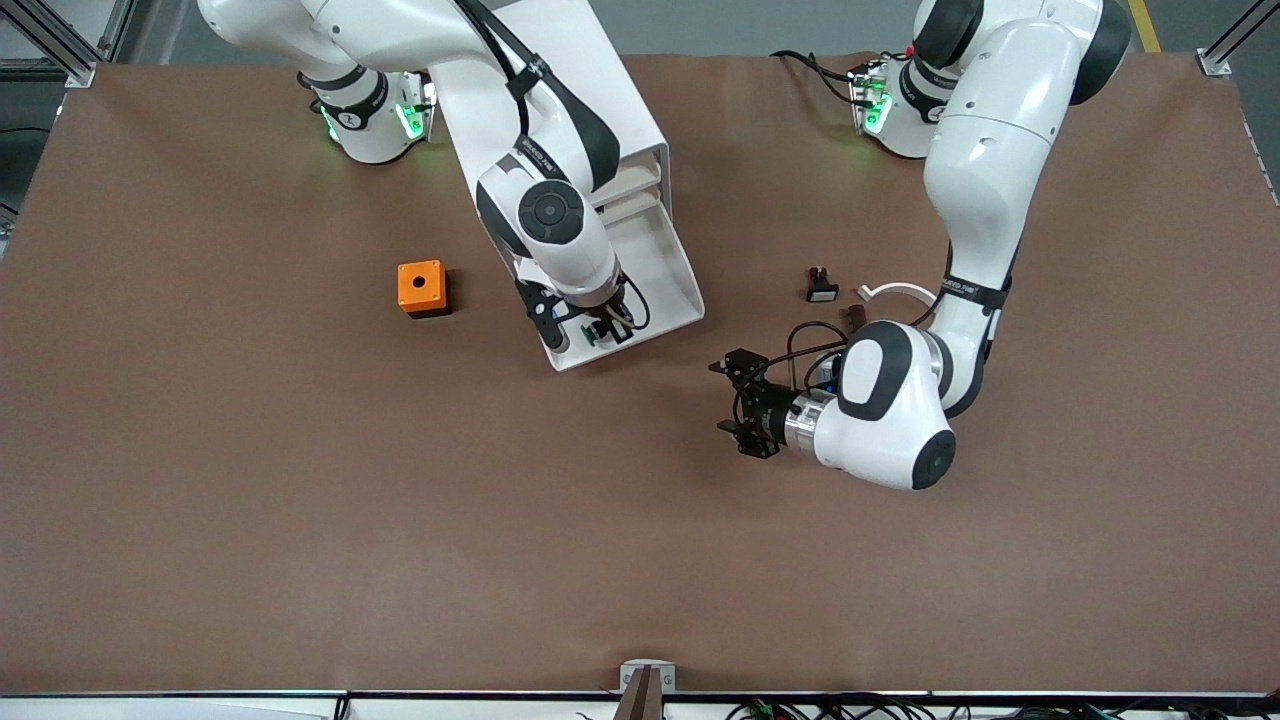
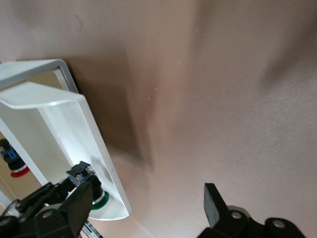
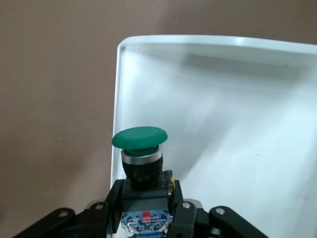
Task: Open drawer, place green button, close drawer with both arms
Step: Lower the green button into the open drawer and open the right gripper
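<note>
The drawer (image 1: 660, 265) stands pulled out of the white cabinet (image 1: 600, 90) toward the front camera. My right gripper (image 1: 597, 333) is shut on the button (image 1: 589, 339) and holds it over the drawer's front corner. In the right wrist view the button's green cap (image 3: 139, 138) sits just inside the drawer's rim (image 3: 119, 99), with my right gripper (image 3: 147, 210) clamped on its black-and-blue body. My left gripper (image 1: 733, 403) is open and empty, raised over the table beside the drawer's front end. The left wrist view shows the drawer (image 2: 59, 124) and the button (image 2: 100, 199).
An orange box (image 1: 422, 288) sits toward the right arm's end. A black button with a white face (image 1: 821, 285), a white curved strip (image 1: 895, 292) and a small brown piece (image 1: 855, 316) lie near the left arm. A red-capped button (image 2: 16, 168) shows in the cabinet, behind the open drawer.
</note>
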You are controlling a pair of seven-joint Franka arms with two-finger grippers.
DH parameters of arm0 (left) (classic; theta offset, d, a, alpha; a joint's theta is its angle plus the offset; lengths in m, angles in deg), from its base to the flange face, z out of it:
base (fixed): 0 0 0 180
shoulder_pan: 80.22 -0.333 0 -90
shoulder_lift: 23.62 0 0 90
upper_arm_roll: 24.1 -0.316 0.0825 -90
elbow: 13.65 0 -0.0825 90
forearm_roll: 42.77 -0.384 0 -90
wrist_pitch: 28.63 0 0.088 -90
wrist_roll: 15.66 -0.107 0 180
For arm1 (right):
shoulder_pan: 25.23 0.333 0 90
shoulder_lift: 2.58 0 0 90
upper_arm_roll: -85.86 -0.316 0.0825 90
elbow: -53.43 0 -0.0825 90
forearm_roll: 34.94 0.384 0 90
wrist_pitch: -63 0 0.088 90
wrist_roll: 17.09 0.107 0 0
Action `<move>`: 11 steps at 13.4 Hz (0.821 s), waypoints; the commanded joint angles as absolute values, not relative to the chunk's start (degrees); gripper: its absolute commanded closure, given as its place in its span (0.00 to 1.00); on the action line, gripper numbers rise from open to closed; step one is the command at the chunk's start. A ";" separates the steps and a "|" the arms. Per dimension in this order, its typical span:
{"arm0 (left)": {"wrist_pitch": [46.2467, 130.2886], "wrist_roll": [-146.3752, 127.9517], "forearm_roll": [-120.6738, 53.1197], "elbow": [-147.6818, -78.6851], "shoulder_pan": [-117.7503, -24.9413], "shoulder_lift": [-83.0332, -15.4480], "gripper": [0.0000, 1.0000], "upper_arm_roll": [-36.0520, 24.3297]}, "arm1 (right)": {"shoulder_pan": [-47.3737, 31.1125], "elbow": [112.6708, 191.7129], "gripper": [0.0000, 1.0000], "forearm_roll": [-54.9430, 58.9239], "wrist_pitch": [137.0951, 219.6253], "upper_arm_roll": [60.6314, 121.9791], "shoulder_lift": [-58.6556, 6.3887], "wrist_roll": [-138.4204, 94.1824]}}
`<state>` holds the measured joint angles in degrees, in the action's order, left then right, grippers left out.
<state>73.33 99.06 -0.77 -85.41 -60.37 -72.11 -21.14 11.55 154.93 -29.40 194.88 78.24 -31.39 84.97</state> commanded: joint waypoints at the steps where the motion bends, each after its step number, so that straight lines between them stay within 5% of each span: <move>1: 71.48 92.65 -4.08 -85.80 -60.97 -69.51 0.01 -20.76 | 12.13 154.69 0.11 -30.90 195.28 78.91 -31.94 86.45; 3: 70.78 88.68 -7.94 -85.89 -60.97 -67.66 0.01 -20.15 | 10.12 151.63 0.01 -30.90 194.23 79.35 -31.50 85.75; 8: 69.01 71.64 -14.44 -85.98 -56.69 -67.82 0.01 -20.14 | 0.45 140.90 0.00 -30.90 180.44 79.44 -29.39 69.52; 11: 74.80 59.47 -17.62 -86.16 -54.03 -68.79 0.01 -20.14 | -4.98 136.34 0.00 -33.28 173.52 80.23 -27.45 55.04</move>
<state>72.24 67.73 -15.29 -85.84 -55.09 -68.58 -19.95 -0.90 139.18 -32.23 178.26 80.70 -28.25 62.54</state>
